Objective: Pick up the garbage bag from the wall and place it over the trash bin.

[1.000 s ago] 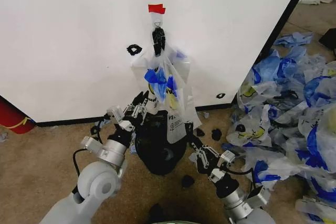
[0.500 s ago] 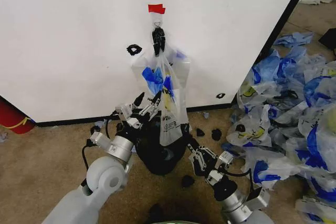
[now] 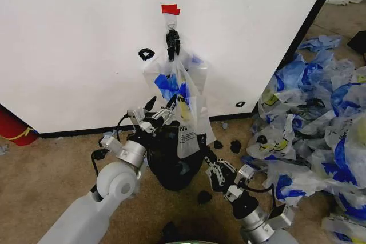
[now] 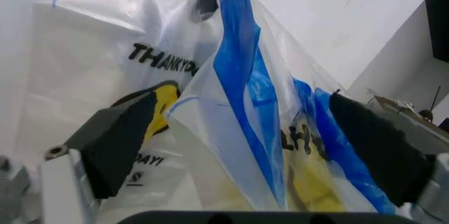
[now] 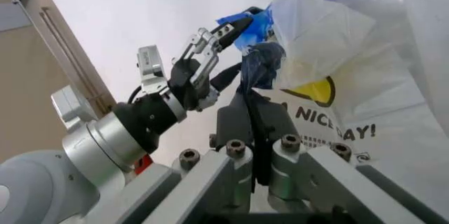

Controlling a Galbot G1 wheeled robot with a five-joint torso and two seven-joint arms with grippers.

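Note:
The garbage bag [image 3: 182, 92] hangs from a small hook on the white wall [image 3: 74, 44], under a strip of red tape; it is translucent, with blue handles and a yellow face. Its lower part droops over the black trash bin [image 3: 171, 161] on the floor below. My left gripper [image 3: 160, 107] is open at the bag's left side, and in the left wrist view its black pads [image 4: 119, 140] straddle a fold of the garbage bag [image 4: 245, 92]. My right gripper [image 3: 207, 159] is shut just right of the bin, its fingertips [image 5: 254, 103] close under the garbage bag [image 5: 329, 45].
A heap of blue-and-white bags [image 3: 320, 124] covers the floor at the right. Black scraps [image 3: 234, 146] lie on the brown carpet near the bin. A red object [image 3: 14, 128] sits at the wall's base on the left. Black marks [image 3: 146, 54] are on the wall.
My left gripper has moved right until its open fingers reach the hanging bag. The right gripper shifted slightly left toward the bin. The bag's lower part swayed.

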